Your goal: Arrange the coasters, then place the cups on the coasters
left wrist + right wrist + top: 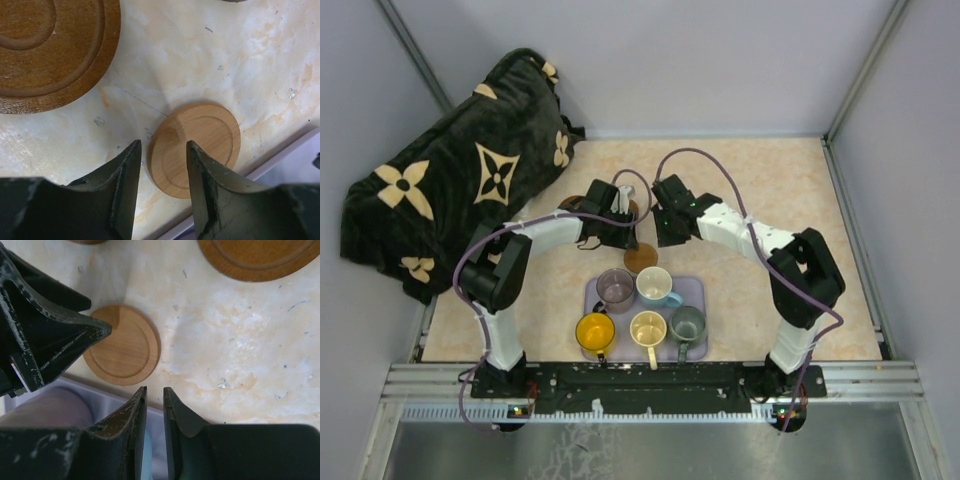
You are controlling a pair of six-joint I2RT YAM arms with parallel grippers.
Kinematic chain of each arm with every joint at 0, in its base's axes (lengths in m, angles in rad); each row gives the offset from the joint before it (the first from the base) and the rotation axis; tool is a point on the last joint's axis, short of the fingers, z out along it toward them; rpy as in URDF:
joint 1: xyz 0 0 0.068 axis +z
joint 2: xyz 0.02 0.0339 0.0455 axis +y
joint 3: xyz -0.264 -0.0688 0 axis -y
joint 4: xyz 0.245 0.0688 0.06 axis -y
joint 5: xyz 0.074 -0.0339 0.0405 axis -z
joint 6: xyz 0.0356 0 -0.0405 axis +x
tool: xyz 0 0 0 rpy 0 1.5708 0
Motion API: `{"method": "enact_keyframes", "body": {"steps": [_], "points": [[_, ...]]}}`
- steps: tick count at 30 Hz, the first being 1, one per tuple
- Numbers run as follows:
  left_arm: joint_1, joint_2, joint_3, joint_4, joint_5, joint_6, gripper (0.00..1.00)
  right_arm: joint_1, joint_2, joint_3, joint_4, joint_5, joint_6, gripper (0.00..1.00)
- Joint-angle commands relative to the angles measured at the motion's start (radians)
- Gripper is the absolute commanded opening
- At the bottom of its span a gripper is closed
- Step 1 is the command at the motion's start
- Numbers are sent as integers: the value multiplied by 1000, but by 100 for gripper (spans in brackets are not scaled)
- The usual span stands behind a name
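A small light brown coaster (641, 257) (202, 142) (125, 347) lies flat on the table just behind the lavender tray (695, 292). My left gripper (625, 240) (163, 146) hovers over its edge, open, with nothing between the fingers. My right gripper (668, 236) (154, 391) hangs beside the coaster above the tray's rim, its jaws only narrowly apart and empty. A larger dark brown coaster (50, 45) (260, 257) lies further back. On the tray stand the cups: purple-grey (616, 288), white and blue (655, 286), yellow (595, 331), cream (648, 328), grey-green (687, 323).
A dark blanket with cream flowers (460, 190) is heaped at the back left. A small white mount sits on the left gripper. Walls close the table at the back and on both sides.
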State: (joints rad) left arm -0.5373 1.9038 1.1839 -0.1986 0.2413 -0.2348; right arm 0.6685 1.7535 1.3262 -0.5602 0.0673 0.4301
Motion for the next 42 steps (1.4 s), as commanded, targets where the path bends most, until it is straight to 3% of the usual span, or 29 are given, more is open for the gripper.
{"method": "enact_keyframes", "body": {"steps": [1,11,21,29,42], "points": [[-10,-3,4,-16,-4,14,50,-1,4,-19,69,-82,-14,21],[-8,-175,-71,16,-139,7,69,15,70,25,120,-130,-39,20],[47,-488,-133,-110,-372,36,71,29,150,33,160,-138,-35,20],[220,-742,-171,-156,-287,49,75,29,173,-25,188,-85,-16,19],[231,-736,-216,-141,-241,25,75,-39,186,-141,140,51,71,16]]}}
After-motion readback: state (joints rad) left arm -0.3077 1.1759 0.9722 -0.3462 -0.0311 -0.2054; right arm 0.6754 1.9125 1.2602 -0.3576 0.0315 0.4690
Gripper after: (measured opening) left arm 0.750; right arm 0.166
